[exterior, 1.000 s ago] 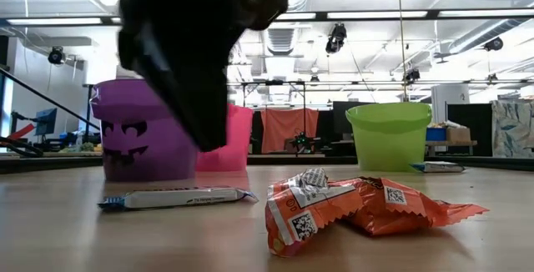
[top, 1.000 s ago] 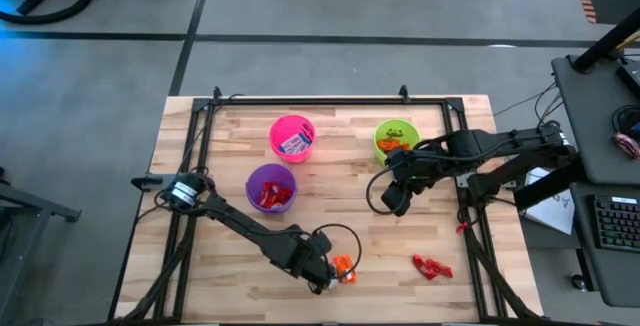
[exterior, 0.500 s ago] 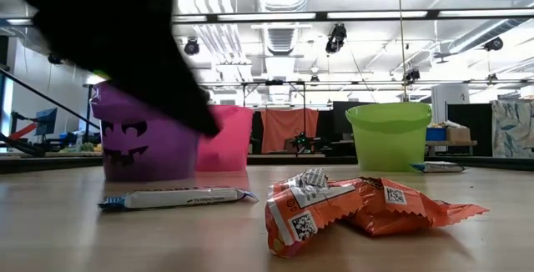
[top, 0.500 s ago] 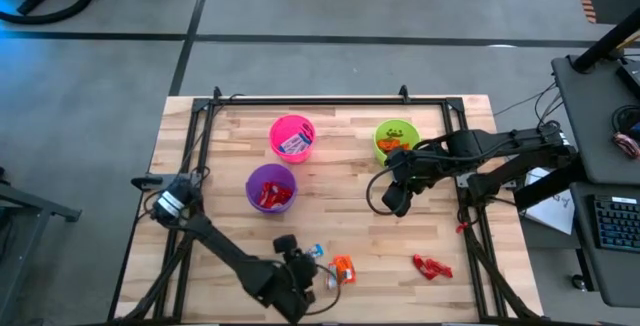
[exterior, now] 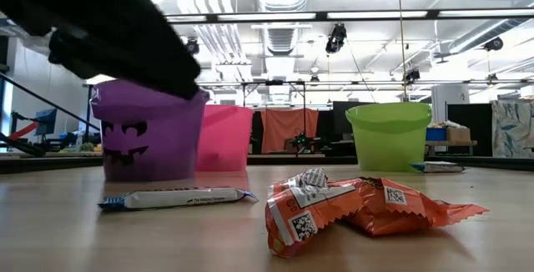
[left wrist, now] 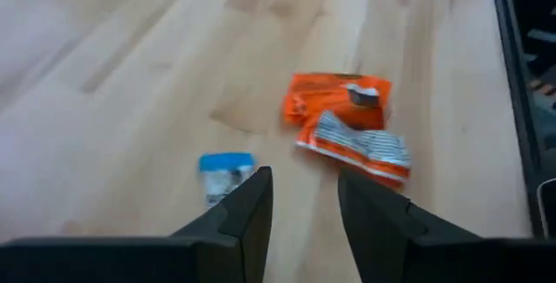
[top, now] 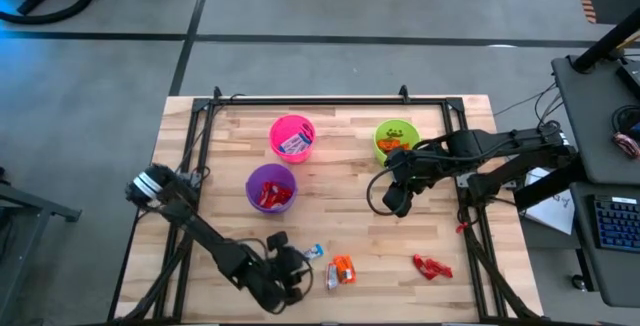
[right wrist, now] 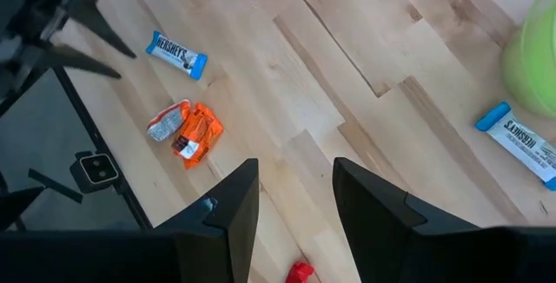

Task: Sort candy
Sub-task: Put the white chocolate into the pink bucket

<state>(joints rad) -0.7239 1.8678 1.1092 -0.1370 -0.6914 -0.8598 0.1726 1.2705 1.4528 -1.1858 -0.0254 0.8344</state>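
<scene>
Two candy pieces lie flat on the wood near the table's front edge: a blue-and-white bar (top: 313, 252) (left wrist: 224, 174) and orange wrappers (top: 342, 269) (left wrist: 344, 123). Red candy (top: 432, 266) lies farther right. My left gripper (top: 298, 271) (left wrist: 304, 183) hovers open just left of the bar, slanting down toward it, with nothing between its fingers. My right gripper (top: 397, 198) (right wrist: 295, 183) hangs open and high over the table's right half. Another blue-and-white bar (right wrist: 521, 140) lies beside the green cup (top: 395, 141).
A pink cup (top: 292, 138) and a purple cup (top: 271, 188) stand left of the table's middle, each with candy inside; the green cup holds orange pieces. A black frame (top: 310, 99) runs around the table's edges.
My left gripper has risen a little and tipped closer to level. The blue-and-white bar, earlier under the arm in the high view, now shows. No candy has moved.
</scene>
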